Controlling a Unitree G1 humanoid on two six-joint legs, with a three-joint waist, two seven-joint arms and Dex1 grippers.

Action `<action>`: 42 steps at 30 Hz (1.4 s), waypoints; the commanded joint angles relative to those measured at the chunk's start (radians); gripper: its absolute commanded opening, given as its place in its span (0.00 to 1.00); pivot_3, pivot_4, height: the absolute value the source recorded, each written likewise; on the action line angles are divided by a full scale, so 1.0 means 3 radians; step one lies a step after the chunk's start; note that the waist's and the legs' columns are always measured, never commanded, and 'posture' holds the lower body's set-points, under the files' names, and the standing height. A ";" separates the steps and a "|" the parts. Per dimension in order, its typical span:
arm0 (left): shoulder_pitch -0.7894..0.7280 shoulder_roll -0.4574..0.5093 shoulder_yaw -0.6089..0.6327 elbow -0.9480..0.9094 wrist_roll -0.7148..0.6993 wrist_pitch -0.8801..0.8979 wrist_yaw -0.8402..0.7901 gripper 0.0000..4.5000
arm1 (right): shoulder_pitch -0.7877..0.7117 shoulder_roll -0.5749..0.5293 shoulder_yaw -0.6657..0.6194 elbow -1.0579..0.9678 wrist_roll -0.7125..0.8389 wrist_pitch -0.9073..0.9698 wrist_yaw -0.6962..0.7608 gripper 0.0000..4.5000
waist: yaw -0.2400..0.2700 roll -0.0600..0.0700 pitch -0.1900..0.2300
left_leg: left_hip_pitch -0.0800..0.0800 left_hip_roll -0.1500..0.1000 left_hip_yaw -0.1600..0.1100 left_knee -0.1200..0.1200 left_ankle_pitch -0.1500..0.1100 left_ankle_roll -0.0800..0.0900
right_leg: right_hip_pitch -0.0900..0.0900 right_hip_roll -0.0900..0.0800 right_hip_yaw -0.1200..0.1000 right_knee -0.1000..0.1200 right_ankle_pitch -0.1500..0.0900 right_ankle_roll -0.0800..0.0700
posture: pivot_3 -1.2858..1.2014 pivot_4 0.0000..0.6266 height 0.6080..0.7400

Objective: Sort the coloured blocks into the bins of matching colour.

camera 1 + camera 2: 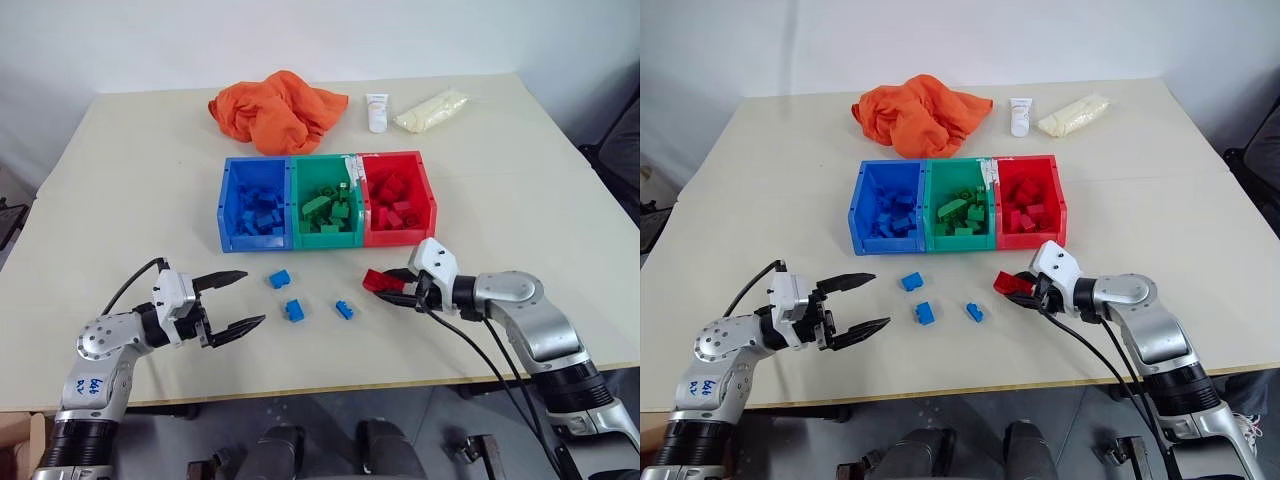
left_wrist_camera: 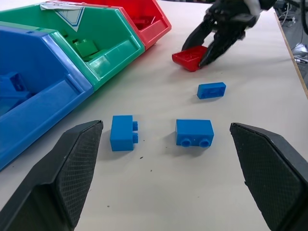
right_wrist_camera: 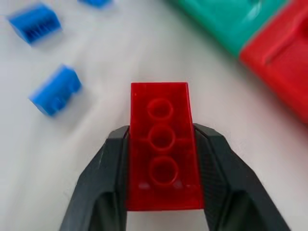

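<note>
Right wrist view: my right gripper point(image 3: 163, 185) is clamped on the red brick point(image 3: 162, 139), one finger against each long side. My left gripper point(image 1: 238, 300) hangs spread wide, holding nothing, low over the table point(image 1: 520, 200). Three blue bricks point(image 1: 294, 310) lie on it between my grippers. Beyond them stand the bins point(image 1: 325, 240), blue, green, red.

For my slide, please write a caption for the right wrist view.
Right gripper closed on the red block, blue blocks lying beyond.
</note>
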 commanded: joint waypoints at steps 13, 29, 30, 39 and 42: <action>-0.0355 -0.0090 -0.0074 0.0231 0.0027 -0.0093 -0.0079 1.00 | -0.1520 0.0212 -0.0234 0.1458 -0.0243 -0.0521 -0.0487 0.55 | -0.0016 0.0000 0.0000 | 0.0000 -0.0001 0.0002 -0.0001 0.0000 0.0000 | -0.0003 0.0000 -0.0004 0.0001 0.0000 0.0000 | 0.52 0.24 1.00; -0.0325 -0.0058 -0.0061 0.0275 0.0010 -0.0127 -0.0151 1.00 | -0.0921 -0.0002 -0.0331 0.0694 0.0274 -0.0600 0.0346 0.99 | -0.0087 0.0000 0.0000 | -0.0004 0.0001 -0.0004 -0.0006 -0.0002 -0.0002 | -0.0005 -0.0001 -0.0007 0.0007 0.0000 0.0000 | 0.52 0.24 1.00; -0.0318 -0.0054 -0.0062 0.0279 0.0008 -0.0128 -0.0166 1.00 | -0.0777 -0.0072 -0.0353 0.0538 0.0334 -0.0541 0.0414 0.99 | -0.0084 0.0000 0.0000 | -0.0004 0.0001 -0.0004 -0.0004 -0.0002 -0.0002 | -0.0005 -0.0001 -0.0006 0.0006 0.0000 0.0000 | 0.52 0.24 1.00; -0.0304 0.0135 0.0061 0.0497 -0.0028 -0.0181 -0.0408 1.00 | 0.0484 -0.1112 -0.0784 -0.0106 0.0490 -0.0321 0.0906 0.99 | 0.0002 0.0000 0.0000 | -0.0004 0.0000 0.0003 0.0004 -0.0002 0.0000 | -0.0002 -0.0001 -0.0003 -0.0001 0.0000 0.0000 | 0.52 0.24 1.00; -0.0331 0.0144 0.0082 0.0537 -0.0014 -0.0194 -0.0416 1.00 | 0.0587 -0.1239 -0.0808 -0.0117 0.0469 -0.0373 0.0957 0.99 | -0.0007 0.0000 0.0000 | -0.0001 0.0001 0.0008 0.0003 -0.0003 0.0000 | -0.0001 -0.0001 -0.0003 -0.0001 0.0000 0.0000 | 0.52 0.24 1.00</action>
